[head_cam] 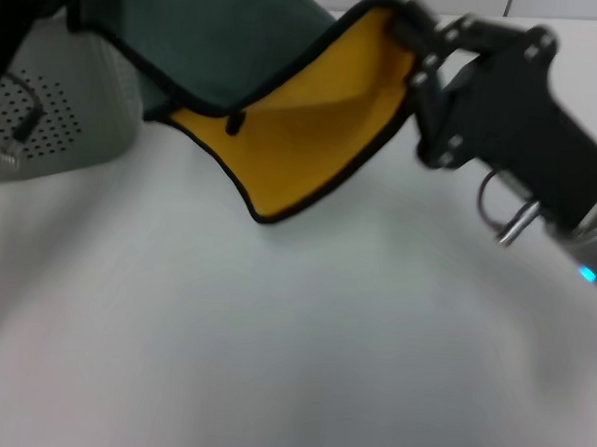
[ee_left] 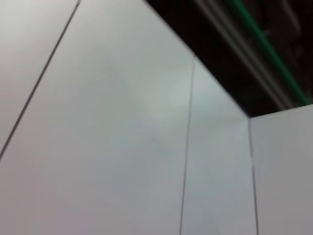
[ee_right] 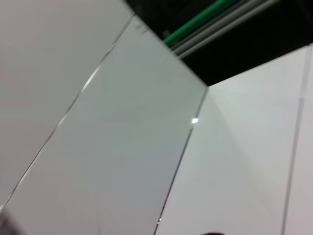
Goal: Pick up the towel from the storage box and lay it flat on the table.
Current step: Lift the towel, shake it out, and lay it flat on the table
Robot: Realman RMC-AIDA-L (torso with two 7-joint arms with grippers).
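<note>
In the head view the towel [head_cam: 283, 133] hangs in the air above the table [head_cam: 292, 353], spread between both grippers. Its dark grey-green face [head_cam: 218, 39] shows at the top and its bright yellow face sags below, with black edging around it. My right gripper [head_cam: 407, 31] is shut on the towel's right upper corner. My left gripper [head_cam: 29, 9] is at the top left, mostly cut off by the frame, and holds the towel's other upper corner. The storage box [head_cam: 73, 122], light grey with perforated walls, stands at the far left, behind and below the towel. Neither wrist view shows the towel.
The white tabletop stretches wide in front of and below the hanging towel. A cable [head_cam: 24, 119] hangs by the box wall. The wrist views show only white wall panels [ee_left: 122, 137] and a dark ceiling strip with a green line [ee_right: 200, 19].
</note>
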